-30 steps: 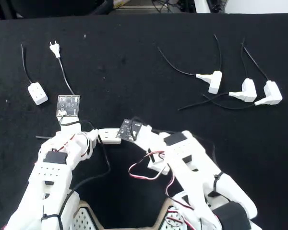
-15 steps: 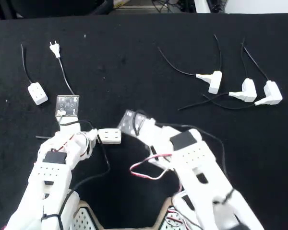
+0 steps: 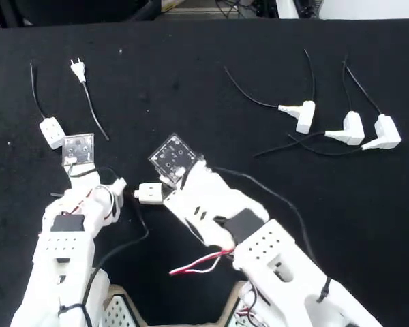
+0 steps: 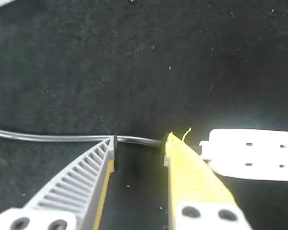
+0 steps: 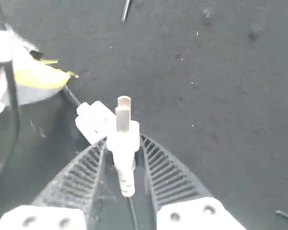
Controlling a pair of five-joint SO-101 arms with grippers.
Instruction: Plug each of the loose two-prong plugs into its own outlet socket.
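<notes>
Right gripper (image 5: 123, 140) clamped on two-prong plug (image 5: 123, 115); prongs just beside near socket (image 4: 249, 154), not yet in. Left gripper (image 4: 138, 143) parted, straddling cable (image 4: 48, 138) beside that socket. Far-left socket (image 3: 52, 132) sat empty, second plug (image 3: 77, 67) lay loose on bench (image 3: 191, 61). Three right-side pairs (image 3: 351, 128) looked mated.

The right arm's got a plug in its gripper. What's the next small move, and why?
Probably nudge the right gripper toward the socket until the prongs of the plug line up with it. The prongs sit beside the socket, not in its slots, while the left gripper straddles its cable.
</notes>
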